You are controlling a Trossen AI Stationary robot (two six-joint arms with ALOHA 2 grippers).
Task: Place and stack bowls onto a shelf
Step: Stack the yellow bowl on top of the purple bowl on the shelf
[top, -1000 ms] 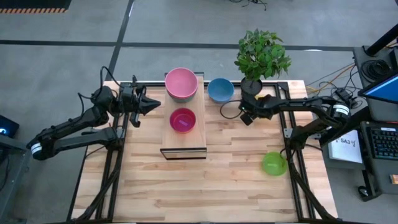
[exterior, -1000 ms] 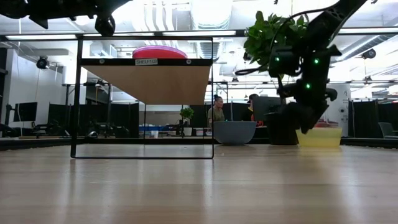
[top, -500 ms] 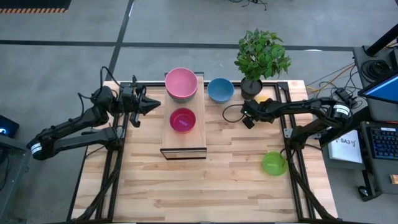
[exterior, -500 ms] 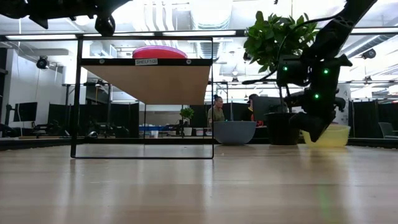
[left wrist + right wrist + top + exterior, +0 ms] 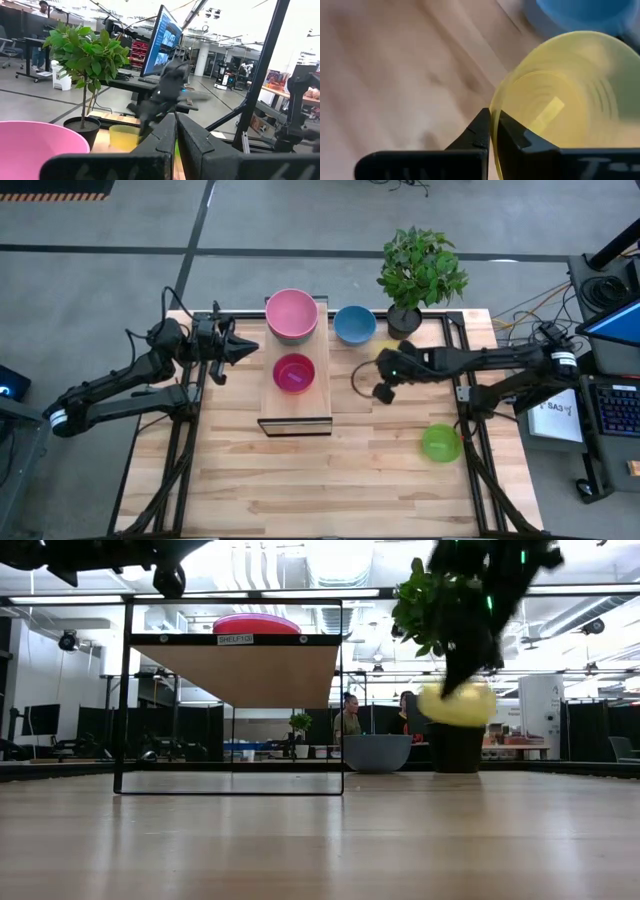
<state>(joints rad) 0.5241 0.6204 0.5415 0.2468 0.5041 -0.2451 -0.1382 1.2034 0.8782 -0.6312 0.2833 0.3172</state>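
Note:
My right gripper [image 5: 493, 125] is shut on a small yellow bowl [image 5: 560, 110], which hangs high above the table in the low view [image 5: 457, 703], right of the shelf [image 5: 295, 408]. The arm hides most of the bowl in the high view. A red bowl [image 5: 294, 372] sits on the shelf's pale plank, and a pink bowl [image 5: 291, 314] is at its far end. A blue bowl [image 5: 354, 324] and a green bowl [image 5: 441, 442] rest on the table. My left gripper [image 5: 255, 348] waits shut, left of the shelf. My right gripper pinches the yellow bowl's rim [image 5: 492, 116] between its two fingers, one inside the bowl and one outside. The bowl is lifted clear of the table and hangs tilted below the gripper, its hollow turned toward the wrist camera.
A potted plant [image 5: 420, 270] stands at the far right of the table, just behind where the yellow bowl hangs. The shelf's dark frame [image 5: 125, 700] raises the plank well above the tabletop. People sit in the room beyond the table [image 5: 348, 718].
My right gripper has taken hold of the yellow bowl beside the plant pot and lifted it off the table. It has carried the bowl up and toward the table's left and near edges, closer to the shelf, and the bowl has tipped.

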